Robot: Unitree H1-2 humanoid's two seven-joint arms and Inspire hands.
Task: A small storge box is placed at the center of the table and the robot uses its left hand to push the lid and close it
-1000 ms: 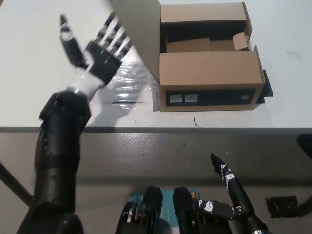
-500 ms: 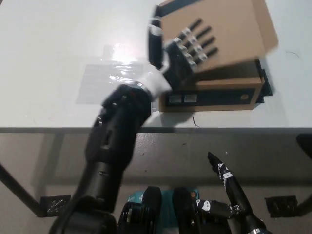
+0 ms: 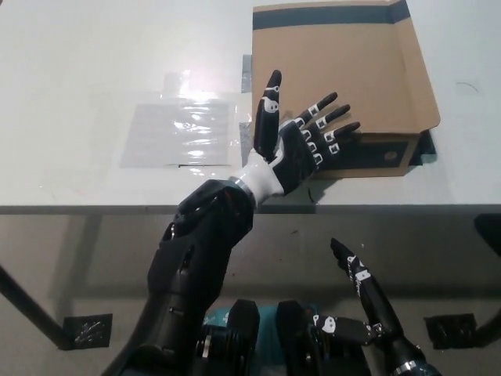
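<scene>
Lid (image 3: 337,70) now lies flat over the cardboard storage box (image 3: 368,153), down from its tilted position half a second ago; left robot hand (image 3: 301,145) has pulled back toward the near edge. Its fingers (image 3: 329,117) are spread apart, holding nothing, over the box's front left corner. Box sits on the white surface (image 3: 94,63), right of a clear plastic sheet (image 3: 180,133). Right robot hand (image 3: 364,294) rests low below the surface edge, fingers apart.

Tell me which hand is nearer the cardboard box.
Left. The left hand is open at the cardboard box front edge; the right hand rests low, below the table edge.
</scene>
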